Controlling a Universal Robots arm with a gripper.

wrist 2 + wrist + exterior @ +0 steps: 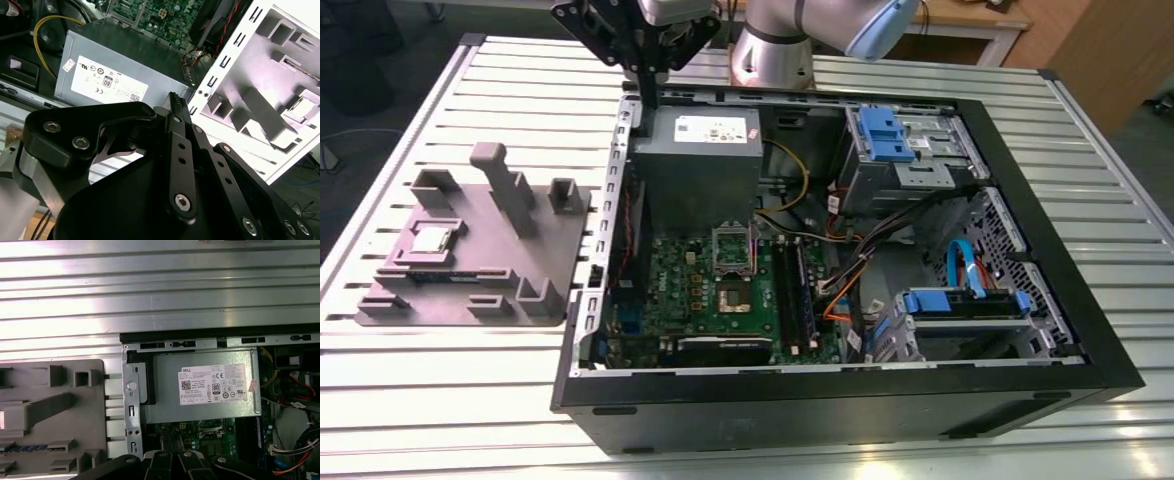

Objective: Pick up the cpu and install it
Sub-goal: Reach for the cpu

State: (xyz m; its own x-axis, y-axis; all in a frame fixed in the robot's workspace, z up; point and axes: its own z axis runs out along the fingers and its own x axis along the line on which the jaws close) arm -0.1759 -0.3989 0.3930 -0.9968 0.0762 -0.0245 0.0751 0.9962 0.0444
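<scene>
- The gripper (646, 75), fingers (176, 150) drawn together and holding nothing, hangs high over the rear corner of the open case (854, 395), on the exterior view's left
- Beneath it in both wrist views lies the power supply (205, 402), label up, so the arm is not yet over the pick; the step in hand looks to be the approach, and the task appears barely begun
- To do that step well, the gripper would likely need to cross the case wall to the tray (554, 265), open wider than the chip and descend straight, keeping off the tray's upright posts beside the path
- The cpu (430, 240) rests well apart from the gripper, outside the case, seated flat in a shallow recess toward the tray's side on the exterior view's left, metal top up
- Being square, the chip has no true long axis; its edges run roughly in line with the tray's sides, and a level grip on two opposite edges seems the safest hold, since the underside is probably delicate
- Farthest along, the socket (731, 262) on the motherboard (674, 290) appears open and bare; its frame runs lengthwise away from the case front, and which corner of the chip matches it cannot be made out
</scene>
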